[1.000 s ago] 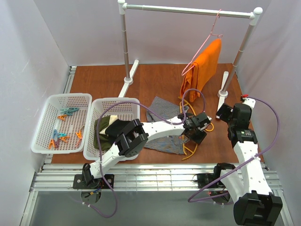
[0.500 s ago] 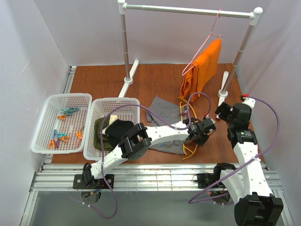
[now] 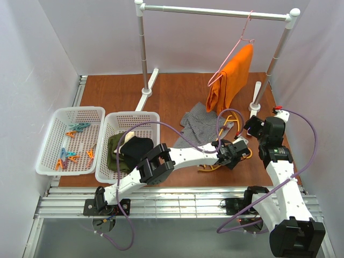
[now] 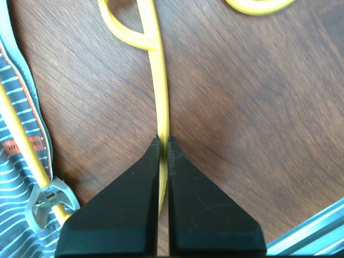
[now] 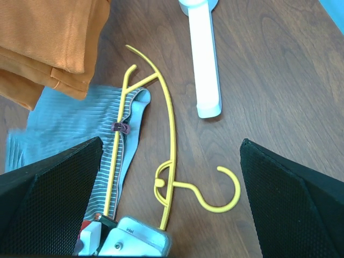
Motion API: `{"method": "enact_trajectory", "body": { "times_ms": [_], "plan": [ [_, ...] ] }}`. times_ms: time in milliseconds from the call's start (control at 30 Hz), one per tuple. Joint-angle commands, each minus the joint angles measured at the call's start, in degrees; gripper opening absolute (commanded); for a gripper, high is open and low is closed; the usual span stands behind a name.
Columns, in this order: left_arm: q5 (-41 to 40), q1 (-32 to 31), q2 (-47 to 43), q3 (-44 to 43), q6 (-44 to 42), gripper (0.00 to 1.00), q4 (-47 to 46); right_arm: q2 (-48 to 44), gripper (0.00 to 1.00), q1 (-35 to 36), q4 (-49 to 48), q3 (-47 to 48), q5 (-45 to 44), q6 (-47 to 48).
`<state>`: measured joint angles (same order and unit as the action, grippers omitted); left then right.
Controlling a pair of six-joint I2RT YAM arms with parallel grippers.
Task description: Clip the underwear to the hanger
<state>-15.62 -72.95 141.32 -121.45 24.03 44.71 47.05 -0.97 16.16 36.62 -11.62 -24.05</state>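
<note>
the underwear [image 3: 198, 119] lies flat right of the table's centre, toward the far edge. the hanger [image 4: 159, 80] lies on the table with one bar across the waistband and its hook on bare wood nearer the right edge. a small clip [image 4: 45, 200] sits on that bar; whether it bites the cloth i cannot tell. the left gripper [image 4: 163, 141] is pressed together on the hanger's other thin arm. the right gripper [image 3: 253, 127] hovers just beside, spread wide, holding nothing.

judgement: the step in hand is positioning the hanger. the arm looks thin and slick, so the pinch should be square and any move low and slow, with the bar kept over the waistband.

surface: brown wood-grain table [image 3: 172, 88], white walls around. a rail [image 3: 215, 11] at the far edge carries a pink wire hanger [image 3: 228, 58] with orange cloth [image 3: 231, 80]. two white baskets [image 3: 78, 109] at the left edge hold pegs [image 3: 69, 155] and dark clothes [image 3: 131, 148].
</note>
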Motion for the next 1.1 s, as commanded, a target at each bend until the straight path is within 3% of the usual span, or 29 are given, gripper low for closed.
{"method": "enact_trajectory", "body": {
  "times_ms": [0, 367, 667, 1067],
  "plan": [
    [-0.1, -0.3, 4.2, 4.6, -0.1, 0.00, 4.2, 0.1, 0.93, 0.5, -2.4, 0.7, -0.1, -0.5],
    [1.9, 2.5, -8.2, 12.6, 4.4, 0.00, 5.2, -0.6, 0.93, 0.6, -1.7, 3.7, 1.2, 1.7],
    [15.4, 13.8, -31.0, 34.4, 9.7, 0.00, -1.8, 1.4, 0.94, 0.7, -2.1, 9.6, 0.9, 3.0],
    [24.1, 22.2, -40.9, 30.6, 12.1, 0.00, -2.2, -0.2, 0.94, 0.7, -2.7, 9.8, 9.7, 3.1]
  ]
}}
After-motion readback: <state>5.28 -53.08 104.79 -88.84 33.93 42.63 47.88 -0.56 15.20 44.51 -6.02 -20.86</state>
